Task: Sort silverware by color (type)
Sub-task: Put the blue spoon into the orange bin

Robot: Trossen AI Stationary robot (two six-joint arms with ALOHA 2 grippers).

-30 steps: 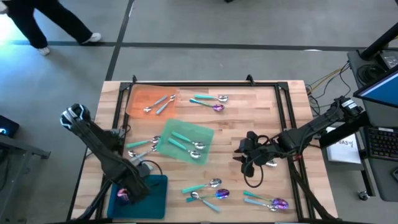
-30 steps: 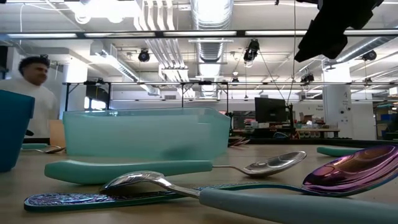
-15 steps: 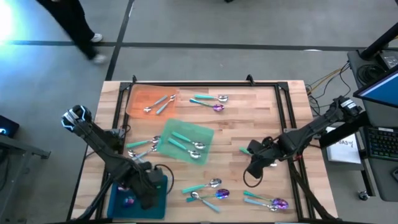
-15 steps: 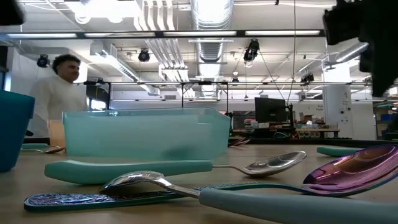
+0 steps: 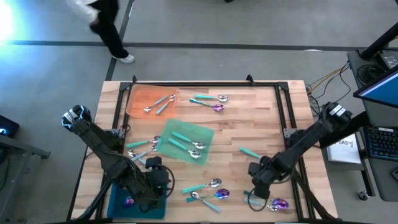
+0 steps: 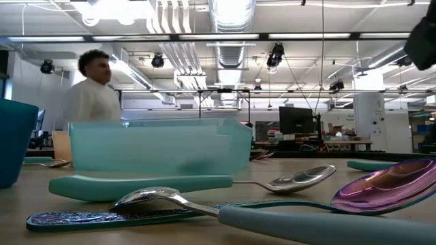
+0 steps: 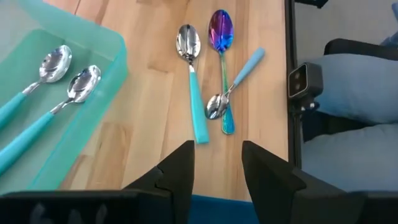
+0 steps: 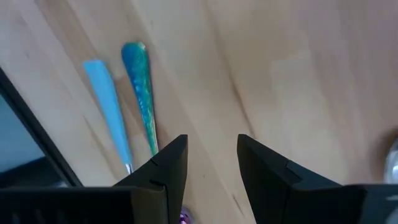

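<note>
sorting partly done, many spoons still loose on the wood

from above: two silver spoons (image 5: 158,103) in the orange bin (image 5: 138,98), teal-handled ones (image 5: 185,143) in the green bin (image 5: 200,133) in the middle, one purple spoon (image 5: 129,201) in the teal bin (image 5: 157,185) nearer the front; loose pairs and clusters beyond, beside and in front of the green bin, not yet sorted. left gripper (image 5: 154,180) over the teal bin's edge, right gripper (image 5: 256,185) above the front-right cluster (image 5: 268,201). at table height: purple spoon (image 6: 381,186) and others lying flat. left wrist: fingers (image 7: 180,169) parted, nothing held, three loose spoons (image 7: 211,74) ahead. right wrist: fingers (image 8: 168,165) parted, empty, two handles (image 8: 124,99) below.
</note>
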